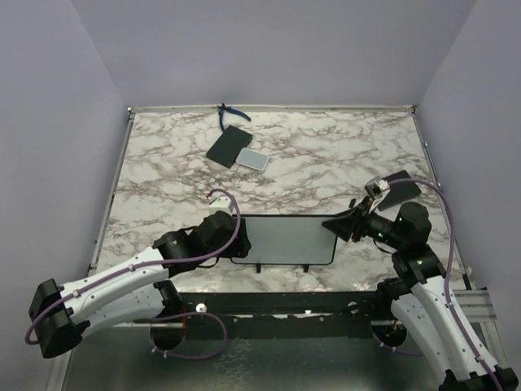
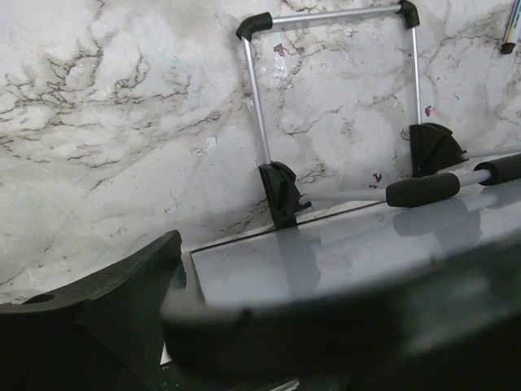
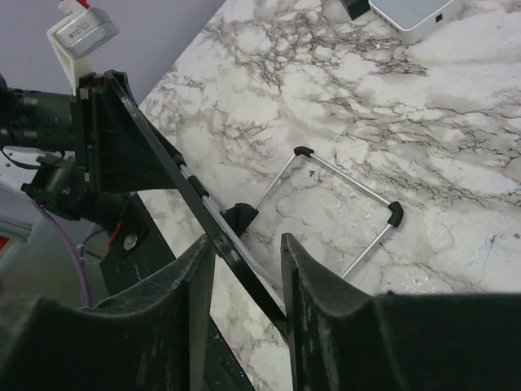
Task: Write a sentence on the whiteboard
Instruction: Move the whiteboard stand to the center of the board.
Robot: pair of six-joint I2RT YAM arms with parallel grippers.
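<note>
Whiteboard (image 1: pixel 289 239) stands propped at the desk's (image 1: pixel 326 163) near edge, between both arms. Right claw (image 3: pixel 248 269) sits clenched astride its right rim; left claw's (image 1: pixel 236 236) grip cannot be told. Clamping squarely should steady it for writing.

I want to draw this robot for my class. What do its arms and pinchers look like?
Both the left arm and the right arm have long white links joined by chunky black joints. A thin purple cable loops along each. The left gripper and right gripper are black, with two wedge-shaped fingers each.
</note>
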